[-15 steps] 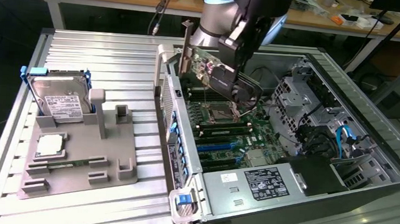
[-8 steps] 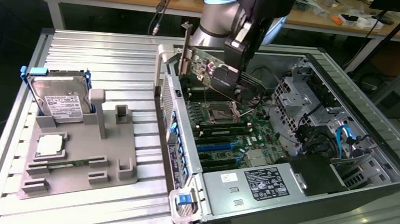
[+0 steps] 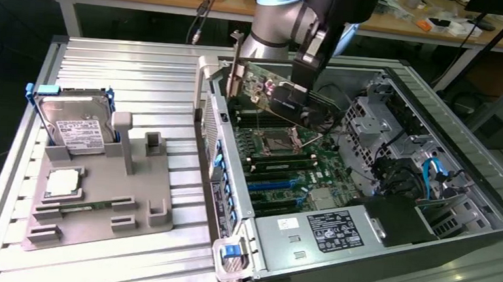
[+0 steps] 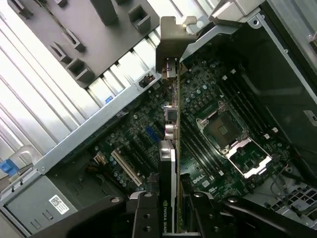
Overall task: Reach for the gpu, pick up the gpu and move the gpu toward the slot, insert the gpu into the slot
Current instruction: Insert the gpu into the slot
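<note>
An open computer case (image 3: 480,188) lies beneath the gripper (image 3: 296,91). Well aside, a grey holder (image 3: 135,193) carries a hard drive (image 3: 77,127) and chip (image 3: 63,183).

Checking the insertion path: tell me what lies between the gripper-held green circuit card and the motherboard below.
Nothing shows there. In the wrist view the green gpu card, clamped in the gripper, hangs edge-on over the motherboard with no cable crossing.

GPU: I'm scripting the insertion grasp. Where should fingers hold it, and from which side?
Pinch the gpu by its top long edge, across the two flat faces, from above, as the gripper does now. It stands on edge over the motherboard, thin and flat; this leaves its lower edge and bracket free.
</note>
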`<state>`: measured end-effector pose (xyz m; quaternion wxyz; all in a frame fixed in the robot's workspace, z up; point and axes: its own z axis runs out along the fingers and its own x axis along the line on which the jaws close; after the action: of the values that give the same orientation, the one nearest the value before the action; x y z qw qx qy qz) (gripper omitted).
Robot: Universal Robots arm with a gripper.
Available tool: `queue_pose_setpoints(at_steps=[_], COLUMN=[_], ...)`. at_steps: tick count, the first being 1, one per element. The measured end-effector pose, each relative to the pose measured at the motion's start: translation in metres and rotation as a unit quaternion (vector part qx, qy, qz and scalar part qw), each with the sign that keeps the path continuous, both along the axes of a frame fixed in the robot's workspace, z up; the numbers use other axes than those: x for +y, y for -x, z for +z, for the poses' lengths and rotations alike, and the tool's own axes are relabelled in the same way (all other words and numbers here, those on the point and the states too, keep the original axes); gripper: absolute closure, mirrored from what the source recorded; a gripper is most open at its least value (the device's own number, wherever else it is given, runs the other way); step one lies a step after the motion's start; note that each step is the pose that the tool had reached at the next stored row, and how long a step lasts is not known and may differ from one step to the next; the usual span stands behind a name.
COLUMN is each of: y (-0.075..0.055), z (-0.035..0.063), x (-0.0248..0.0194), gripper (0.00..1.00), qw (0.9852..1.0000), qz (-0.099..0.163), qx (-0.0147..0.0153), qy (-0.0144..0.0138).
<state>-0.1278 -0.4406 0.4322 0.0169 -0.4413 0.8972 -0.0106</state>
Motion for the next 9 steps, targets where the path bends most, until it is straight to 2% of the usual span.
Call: queue_pose_setpoints(at_steps=[9], y=[-0.0069], z=[-0.0004], x=[0.0], gripper=[0.73], qw=[0.9989], qz=[0.047], qx=[0.0], qy=[0.0])
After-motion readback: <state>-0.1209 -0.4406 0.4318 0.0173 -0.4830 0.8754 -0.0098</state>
